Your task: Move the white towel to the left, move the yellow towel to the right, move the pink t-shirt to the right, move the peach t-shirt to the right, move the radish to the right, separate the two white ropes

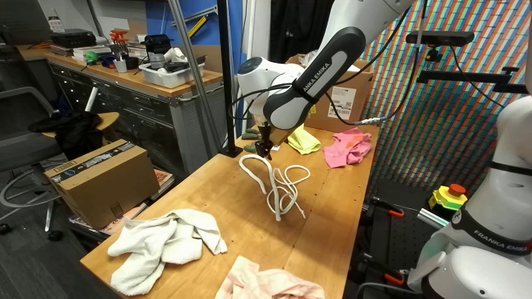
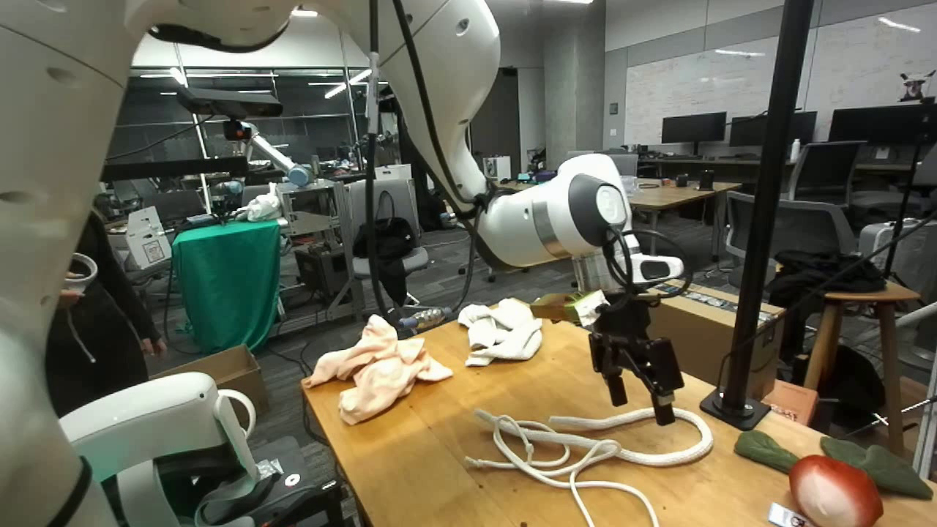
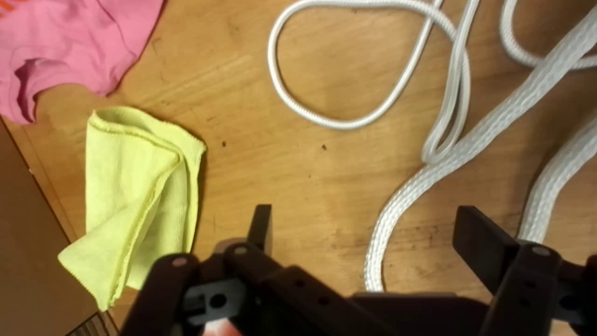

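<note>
Peach t-shirt (image 1: 270, 283) and white towel (image 1: 172, 245) share one table (image 1: 332, 207) end; yellow towel (image 3: 140, 186), pink t-shirt (image 1: 347, 149) and radish (image 2: 834, 492), the other. These look done; the two white ropes (image 3: 447, 161) lie crossed, unseparated, beneath the gripper (image 2: 642, 405), its empty jaws apart.

- In an exterior view: near towel (image 1: 166, 241) on the table (image 1: 232, 199), front left; near shirt (image 1: 270, 282) to its right.
- Mid-table, behind both: ropes (image 1: 273, 180), crossing.
- Behind the ropes: far towel (image 1: 304, 141), with far shirt (image 1: 347, 149) to its right.
- In an exterior view: radish (image 2: 834, 490) right of the ropes, before the pole (image 2: 764, 205).
</note>
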